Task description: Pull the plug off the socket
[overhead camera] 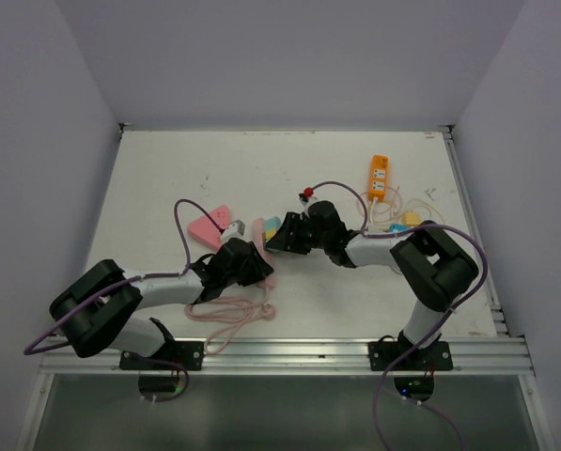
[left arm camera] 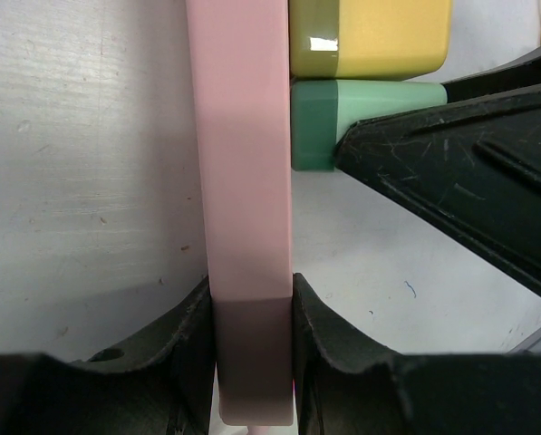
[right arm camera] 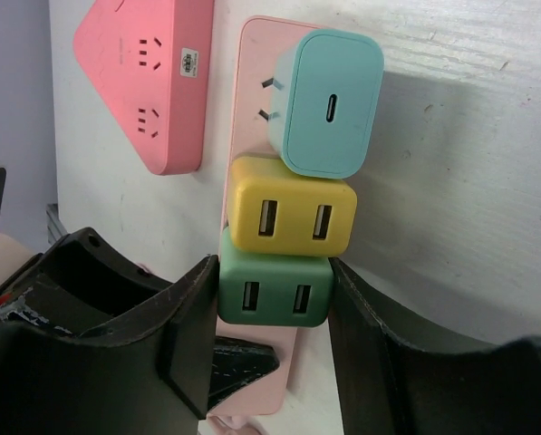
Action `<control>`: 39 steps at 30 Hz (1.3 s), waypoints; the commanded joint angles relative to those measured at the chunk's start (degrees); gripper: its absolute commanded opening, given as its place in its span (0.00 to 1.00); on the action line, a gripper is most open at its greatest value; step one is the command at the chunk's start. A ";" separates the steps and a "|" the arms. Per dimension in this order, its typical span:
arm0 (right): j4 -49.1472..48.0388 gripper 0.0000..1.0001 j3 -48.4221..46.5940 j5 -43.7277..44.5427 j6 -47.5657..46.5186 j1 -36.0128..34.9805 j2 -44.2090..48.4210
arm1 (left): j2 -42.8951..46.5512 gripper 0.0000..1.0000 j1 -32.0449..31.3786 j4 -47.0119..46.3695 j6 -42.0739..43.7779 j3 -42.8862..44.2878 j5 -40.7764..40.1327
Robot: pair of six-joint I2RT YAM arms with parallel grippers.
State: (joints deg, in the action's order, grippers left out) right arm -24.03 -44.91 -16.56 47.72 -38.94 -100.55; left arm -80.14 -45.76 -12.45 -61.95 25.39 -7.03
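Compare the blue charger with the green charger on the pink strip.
The blue charger has one oval port; the green charger has two rectangular ones. The blue charger's prongs show, the green charger's stay hidden. Both sit on the pink strip.

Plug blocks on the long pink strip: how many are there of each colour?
light blue block: 1
yellow block: 1
green block: 1
Total: 3, all on the pink strip.
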 commanded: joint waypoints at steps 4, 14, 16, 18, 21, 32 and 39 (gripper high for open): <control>-4.00 0.04 1.22 -2.08 -0.53 -0.70 2.29 | 1.03 0.30 0.23 2.61 3.86 -2.45 -0.35; -3.65 0.00 2.80 -1.46 -0.97 -3.25 3.96 | 2.09 0.61 1.11 1.81 4.30 -1.13 -1.67; -3.74 0.00 2.81 -1.20 -0.88 -3.86 4.05 | 0.96 0.55 1.28 2.60 4.30 -0.08 -2.11; -3.74 0.00 2.81 -1.20 -0.70 -4.30 4.05 | -0.01 0.41 1.28 2.95 4.21 0.28 -2.11; -4.01 0.00 3.07 -1.28 -0.35 -4.48 4.31 | -1.25 0.18 1.28 3.13 3.33 -0.42 -1.94; -6.72 0.00 6.14 0.47 1.31 -4.48 8.44 | -2.65 0.00 2.42 7.52 -3.96 -2.71 -3.17; -11.30 0.00 9.13 1.70 3.07 -4.39 10.55 | -2.30 0.00 3.83 6.91 -6.25 -5.17 -2.64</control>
State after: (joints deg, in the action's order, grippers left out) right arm -29.04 -36.51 -12.91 49.54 -42.85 -94.50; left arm -80.36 -44.25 -14.85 -65.78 23.73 -4.58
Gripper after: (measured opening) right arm 0.491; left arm 0.346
